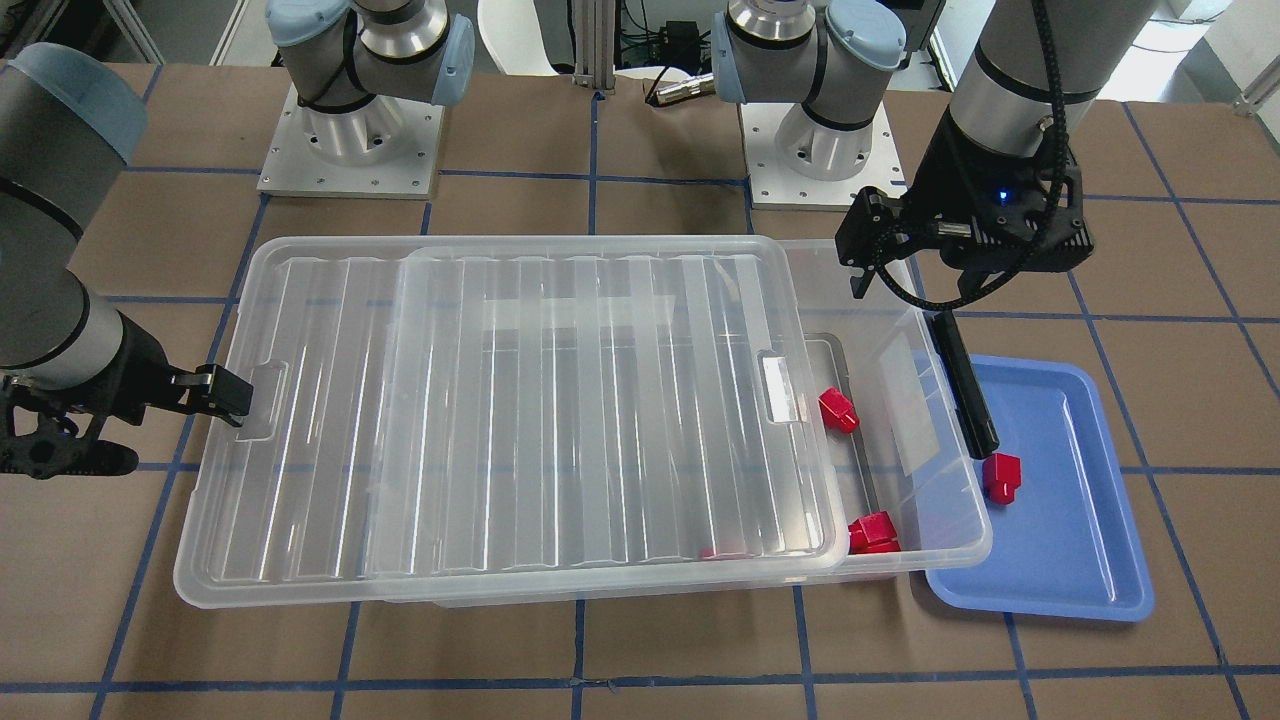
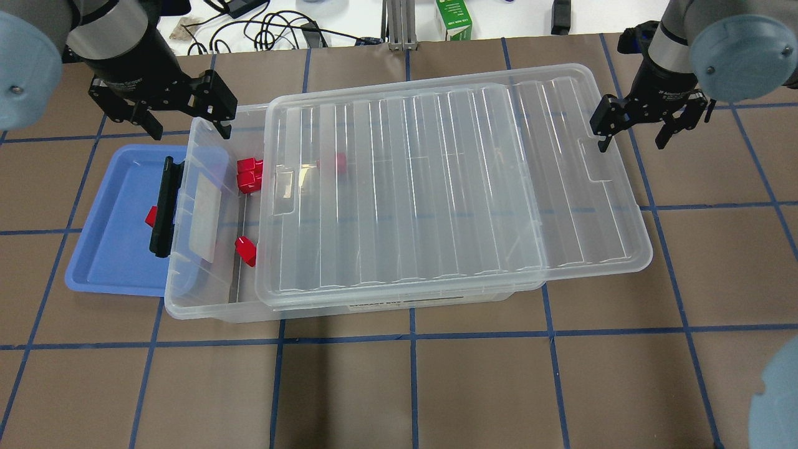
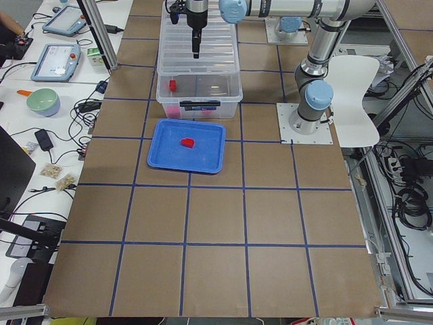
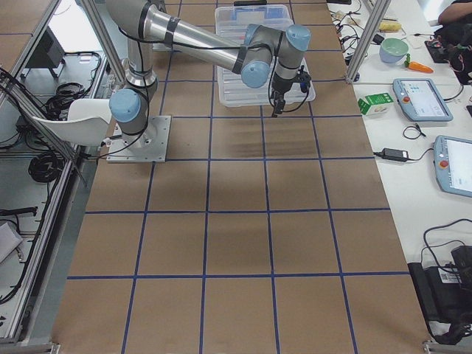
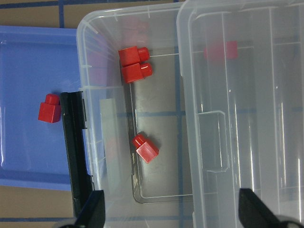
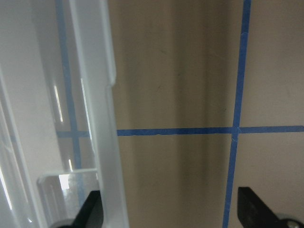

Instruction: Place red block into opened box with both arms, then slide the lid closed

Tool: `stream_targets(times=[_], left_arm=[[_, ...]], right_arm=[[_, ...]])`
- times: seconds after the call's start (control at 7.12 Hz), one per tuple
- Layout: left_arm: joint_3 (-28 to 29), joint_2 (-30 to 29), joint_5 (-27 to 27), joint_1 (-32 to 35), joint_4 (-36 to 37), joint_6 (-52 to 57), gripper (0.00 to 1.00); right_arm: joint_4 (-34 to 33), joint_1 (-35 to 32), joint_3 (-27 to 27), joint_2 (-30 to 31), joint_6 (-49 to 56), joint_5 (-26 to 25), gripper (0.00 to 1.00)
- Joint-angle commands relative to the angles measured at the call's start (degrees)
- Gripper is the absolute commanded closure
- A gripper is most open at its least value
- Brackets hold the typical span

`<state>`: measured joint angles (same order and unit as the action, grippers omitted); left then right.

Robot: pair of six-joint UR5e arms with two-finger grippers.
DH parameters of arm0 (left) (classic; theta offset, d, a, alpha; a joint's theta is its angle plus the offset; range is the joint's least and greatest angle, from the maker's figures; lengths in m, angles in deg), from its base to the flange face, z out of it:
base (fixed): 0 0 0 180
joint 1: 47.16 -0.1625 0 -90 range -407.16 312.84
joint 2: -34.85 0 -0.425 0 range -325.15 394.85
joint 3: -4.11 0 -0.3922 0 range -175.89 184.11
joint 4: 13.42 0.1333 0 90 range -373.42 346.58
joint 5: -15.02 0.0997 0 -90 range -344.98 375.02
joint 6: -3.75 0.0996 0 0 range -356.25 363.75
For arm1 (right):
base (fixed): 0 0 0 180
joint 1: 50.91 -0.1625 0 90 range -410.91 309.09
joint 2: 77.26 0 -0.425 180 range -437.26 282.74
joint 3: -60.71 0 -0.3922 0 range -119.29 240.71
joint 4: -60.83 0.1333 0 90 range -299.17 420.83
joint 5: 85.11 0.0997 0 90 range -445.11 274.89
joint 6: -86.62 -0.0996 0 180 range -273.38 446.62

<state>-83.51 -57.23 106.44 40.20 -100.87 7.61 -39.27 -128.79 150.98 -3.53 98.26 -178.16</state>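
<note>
One red block (image 1: 1001,477) (image 2: 151,216) (image 5: 49,109) lies on the blue tray (image 1: 1070,520) (image 2: 112,262). Three more red blocks (image 2: 245,250) (image 5: 137,72) sit in the uncovered end of the clear box (image 2: 181,274) (image 1: 960,500), and a fourth shows through the lid (image 2: 436,187) (image 1: 500,400). The lid is slid toward my right side and covers most of the box. My left gripper (image 2: 187,125) (image 1: 950,270) (image 5: 171,213) hovers open and empty over the box's uncovered end. My right gripper (image 2: 633,140) (image 1: 195,420) (image 6: 171,213) is open at the lid's other short end, holding nothing.
A black latch handle (image 2: 165,206) (image 5: 76,142) lies along the box's end beside the tray. A green carton (image 2: 454,19) and cables sit beyond the table's far edge. A bench with tablets (image 4: 424,96) and a bowl stands along one side of the table.
</note>
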Motion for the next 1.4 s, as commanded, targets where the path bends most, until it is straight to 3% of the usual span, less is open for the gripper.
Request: stream_targets(times=[0.0, 1.26], left_arm=[[0.0, -0.03, -0.02, 0.0, 0.0, 0.0, 0.0], [0.0, 0.06, 0.07, 0.0, 0.0, 0.0, 0.0]], right_arm=[[0.35, 2.11, 0.0, 0.09, 2.67, -0.2, 0.0], [0.44, 6.16, 0.09, 0.1, 9.19, -1.44, 0.0]])
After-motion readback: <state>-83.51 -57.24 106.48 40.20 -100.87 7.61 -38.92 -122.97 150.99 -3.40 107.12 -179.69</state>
